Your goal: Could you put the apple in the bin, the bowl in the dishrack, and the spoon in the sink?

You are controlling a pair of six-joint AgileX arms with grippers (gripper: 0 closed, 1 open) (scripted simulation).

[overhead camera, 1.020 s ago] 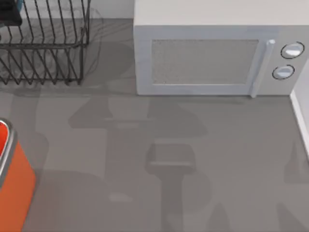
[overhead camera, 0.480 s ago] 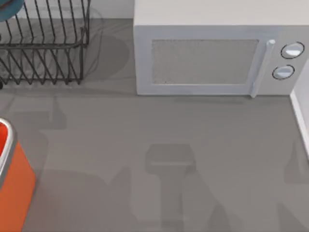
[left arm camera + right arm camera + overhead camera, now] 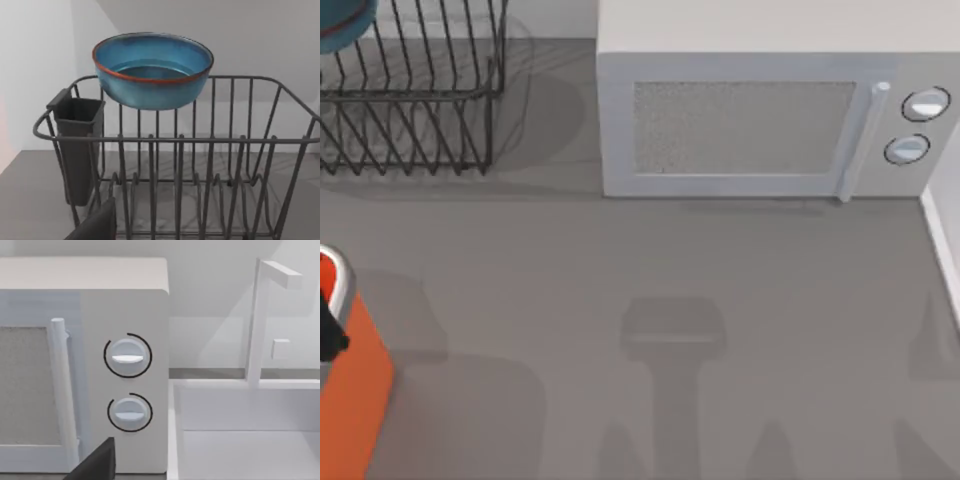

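**A:** Bowl (image 3: 152, 70) status?

**B:** It's at the dishrack (image 3: 200, 140), upright, high against the back wires. Teal inside, brown rim, base below the top wire. I can't tell what bears it. Nothing of mine touches it.

**A:** Left gripper?

**B:** Left gripper (image 3: 95, 227) is a dark tip at the edge of the left wrist view, in front of the rack and well apart from the bowl. I can't tell if it's spread or pressed together. No sign of anything held.

**A:** Right?

**B:** Right gripper (image 3: 97, 462) is the same: one dark tip low in the right wrist view, in front of the microwave (image 3: 125, 300). State: can't tell. Touching nothing visible.

**A:** View differences?

**B:** Top view puts the rack at the table's far left, with a sliver of bowl at the corner. The bin (image 3: 360, 390) is at the left edge, orange with a pale rim, and a dark piece of my left arm crosses that rim. The microwave is far centre-right. The left wrist view adds the rack's dark cutlery holder (image 3: 77, 145), hung on one end. The right wrist view adds the two microwave knobs (image 3: 127, 356), plus the white sink (image 3: 250, 440) just beside the microwave and its faucet (image 3: 260, 320).

**A:** Surface?

**B:** Grey table (image 3: 620, 280), matte, with arm shadows across it. There's a pale wall behind the rack and the sink.
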